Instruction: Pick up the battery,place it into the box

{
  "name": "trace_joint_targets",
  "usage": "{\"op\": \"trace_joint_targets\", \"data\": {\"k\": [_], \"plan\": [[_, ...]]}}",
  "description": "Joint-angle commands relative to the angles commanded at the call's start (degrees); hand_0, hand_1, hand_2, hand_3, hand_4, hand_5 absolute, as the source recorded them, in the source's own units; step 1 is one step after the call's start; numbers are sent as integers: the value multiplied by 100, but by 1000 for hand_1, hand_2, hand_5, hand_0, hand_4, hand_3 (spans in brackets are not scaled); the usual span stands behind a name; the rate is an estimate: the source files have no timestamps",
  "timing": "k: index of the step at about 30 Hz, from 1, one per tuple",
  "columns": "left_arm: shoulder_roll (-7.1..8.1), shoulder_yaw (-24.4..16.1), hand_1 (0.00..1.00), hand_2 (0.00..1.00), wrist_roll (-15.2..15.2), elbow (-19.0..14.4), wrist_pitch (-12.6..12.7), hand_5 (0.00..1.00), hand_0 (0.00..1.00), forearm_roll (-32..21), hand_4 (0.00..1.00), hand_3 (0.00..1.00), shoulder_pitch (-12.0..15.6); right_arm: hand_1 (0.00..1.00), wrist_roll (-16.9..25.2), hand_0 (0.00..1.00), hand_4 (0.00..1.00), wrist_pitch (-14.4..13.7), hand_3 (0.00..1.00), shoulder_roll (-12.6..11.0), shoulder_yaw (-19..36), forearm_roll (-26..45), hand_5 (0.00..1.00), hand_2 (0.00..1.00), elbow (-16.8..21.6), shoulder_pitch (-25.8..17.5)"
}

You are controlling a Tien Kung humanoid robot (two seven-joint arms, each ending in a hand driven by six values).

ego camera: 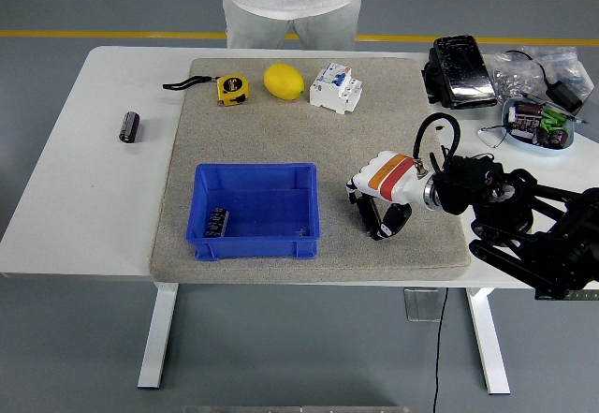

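Right hand (379, 198) curled around a black cylinder, over grey mat (281, 123) on white table (94, 169), grey floor (75, 338).

Lighting's bright and even, looks like it comes from overhead — the table (84, 198) is nearly washed-out white and shadows are soft and small, just a thin dark patch under the right hand (379, 198) and inside the box (255, 210). There's a bit of glare on the shiny black case (462, 68) at the top right. Focus is decent across the frame, though small stuff like the clutter at the far right edge stays too mushy to make out — no obvious edge warping.
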Motion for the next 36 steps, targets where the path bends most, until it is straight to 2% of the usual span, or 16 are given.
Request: {"op": "trace_joint_targets", "data": {"k": [10, 17, 22, 23, 28, 29, 34, 35, 36], "plan": [[7, 26, 734, 796, -17, 2, 1, 548, 741, -37, 657, 659, -19, 435, -35, 395, 847, -18, 493, -83, 177, -1, 152, 473, 153, 28], [16, 41, 734, 794, -24, 0, -6, 550, 742, -59, 657, 659, -27, 445, -155, 396, 848, -79, 502, -148, 647, -58, 141, 480, 713, 106], [25, 35, 734, 794, -19, 1, -12, 550, 742, -62, 657, 659, -11, 445, -261, 396, 848, -175, 502, -32, 852, 73, 141, 480, 1180, 231], [25, 33, 734, 793, -18, 1, -13, 549, 741, -60, 657, 659, -7, 457, -278, 444, 831, -179, 506, 5, 850, 95, 133, 495, 1225, 258], [30, 30, 734, 793, -17, 2, -16, 549, 741, -68, 657, 659, 4, 457, -356, 444, 831, -220, 506, 292, 690, 178, 133, 495, 1304, 432], [31, 28, 734, 793, -16, 1, -18, 552, 742, -64, 657, 659, 2, 530, -372, 550, 875, -228, 579, 350, 645, 188, 196, 590, 1282, 458], [39, 62, 734, 793, -31, -6, -14, 552, 742, -105, 657, 659, -17, 530, -521, 550, 875, -121, 579, 628, 394, 206, 196, 590, 1094, 576], [40, 65, 733, 792, -36, -5, -10, 552, 740, -112, 657, 658, -21, 702, -549, 722, 977, -55, 873, 669, 358, 188, 250, 808, 1052, 597], [40, 70, 733, 792, -39, -5, -7, 552, 740, -119, 657, 658, -24, 702, -561, 722, 977, -5, 873, 694, 333, 170, 250, 808, 1022, 613]]}}
